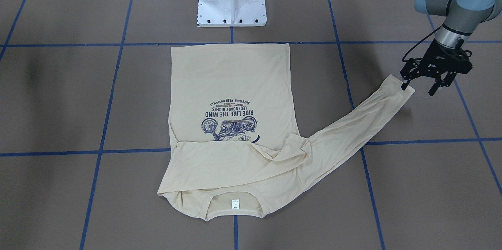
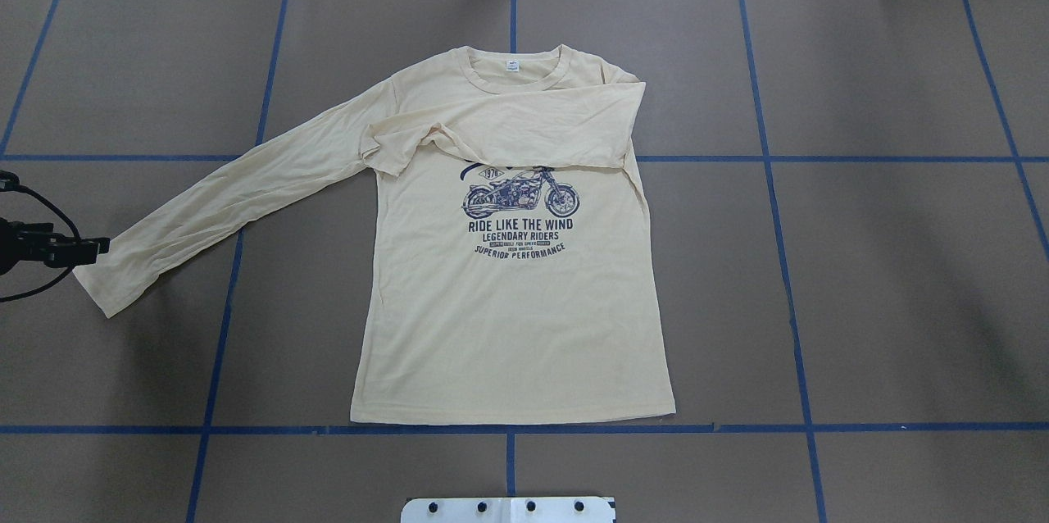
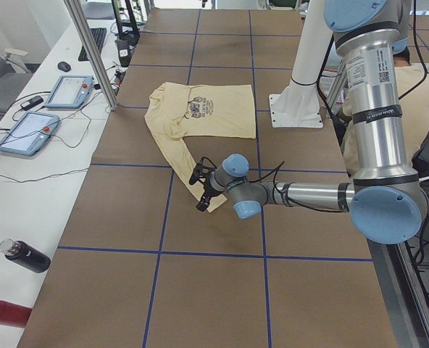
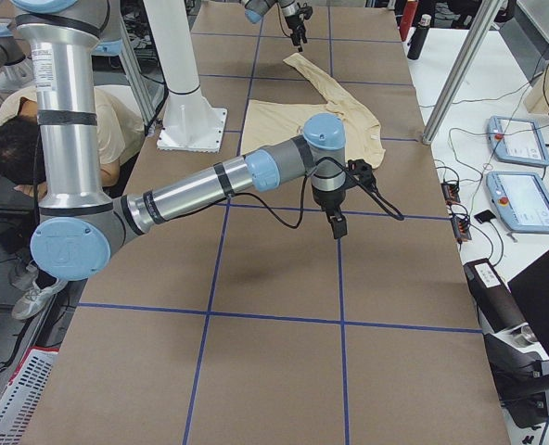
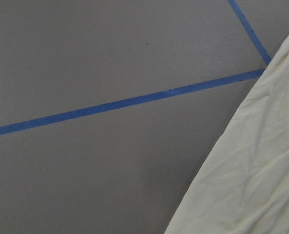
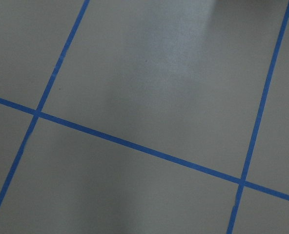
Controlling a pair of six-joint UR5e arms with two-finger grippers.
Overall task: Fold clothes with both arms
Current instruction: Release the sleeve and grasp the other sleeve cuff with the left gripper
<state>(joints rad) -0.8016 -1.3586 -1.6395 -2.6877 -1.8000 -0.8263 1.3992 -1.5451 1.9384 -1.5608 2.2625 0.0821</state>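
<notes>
The cream long-sleeved shirt (image 1: 231,85) lies flat, print up, collar away from the robot (image 2: 508,326). One sleeve is folded across the chest (image 2: 533,125). The other sleeve stretches out toward my left gripper (image 1: 418,88), which is open at the cuff (image 1: 398,87), with one fingertip at the cuff's corner. This gripper also shows at the overhead view's left edge (image 2: 86,247). The left wrist view shows only sleeve cloth (image 5: 252,170) on the table. My right gripper (image 4: 338,227) hangs over bare table away from the shirt; it is open.
The white pedestal base (image 1: 231,3) stands just beyond the shirt's hem. Blue tape lines (image 6: 134,144) grid the brown table. Control pendants (image 3: 26,134) and bottles (image 3: 25,256) lie on a side table. A person (image 4: 15,148) sits behind the robot.
</notes>
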